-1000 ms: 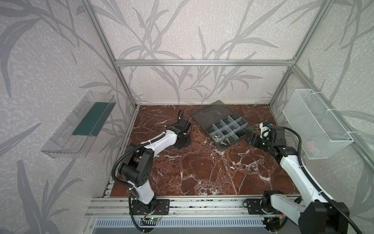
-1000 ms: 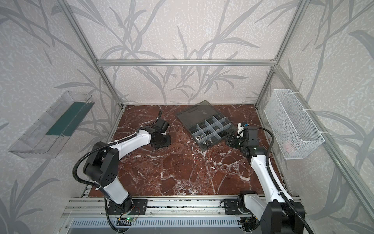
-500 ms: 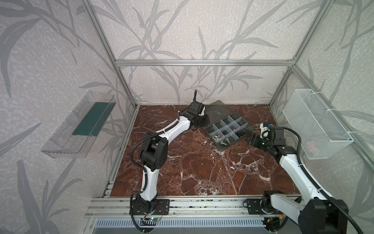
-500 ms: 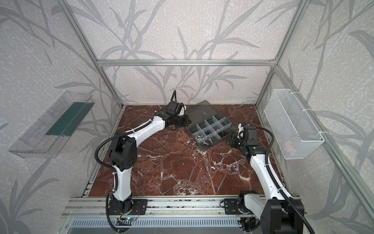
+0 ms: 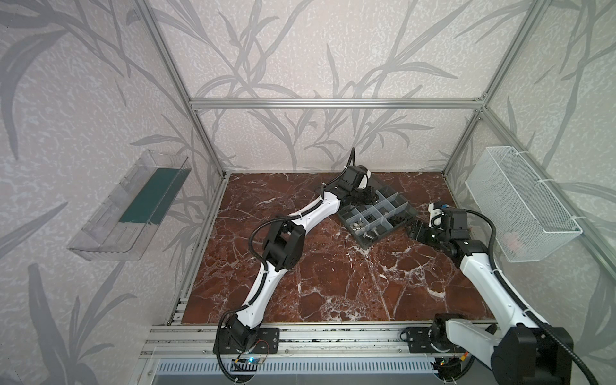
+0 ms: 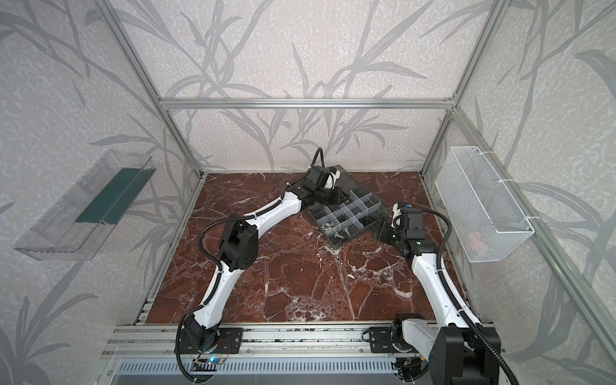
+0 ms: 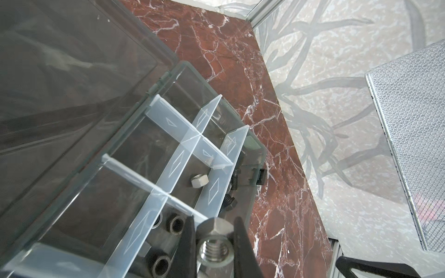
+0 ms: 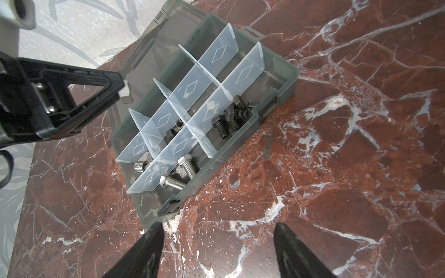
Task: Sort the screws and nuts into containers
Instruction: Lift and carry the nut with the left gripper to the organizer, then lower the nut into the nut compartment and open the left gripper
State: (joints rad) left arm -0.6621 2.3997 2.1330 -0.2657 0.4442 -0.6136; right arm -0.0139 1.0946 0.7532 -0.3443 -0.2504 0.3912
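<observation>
The smoky-grey organiser box (image 5: 390,234) (image 6: 354,238) lies open at the back right of the marble floor, its containers split by pale dividers (image 8: 190,87) (image 7: 178,158). My left gripper (image 7: 214,237) (image 5: 368,196) (image 6: 337,196) is shut on a silver nut (image 7: 215,243) (image 8: 126,92) and hangs over the middle of the box's lid side. Black nuts (image 7: 177,222) (image 8: 177,125) lie in the compartment below it. Silver screws (image 8: 190,166) and black screws (image 8: 231,118) fill the latch-side compartments. My right gripper (image 8: 216,226) (image 5: 415,230) (image 6: 378,230) stands open and empty over the floor beside the box's latch side.
The box's flat lid (image 7: 72,60) lies open toward the back wall. A white wire-mesh basket (image 5: 520,206) hangs on the right wall and a clear plastic tray (image 5: 133,203) on the left wall. An aluminium rail (image 5: 333,333) runs along the front.
My left arm has swung from the floor's left-middle across to the organiser box and stretched out over it. The right arm has stayed where it was.
</observation>
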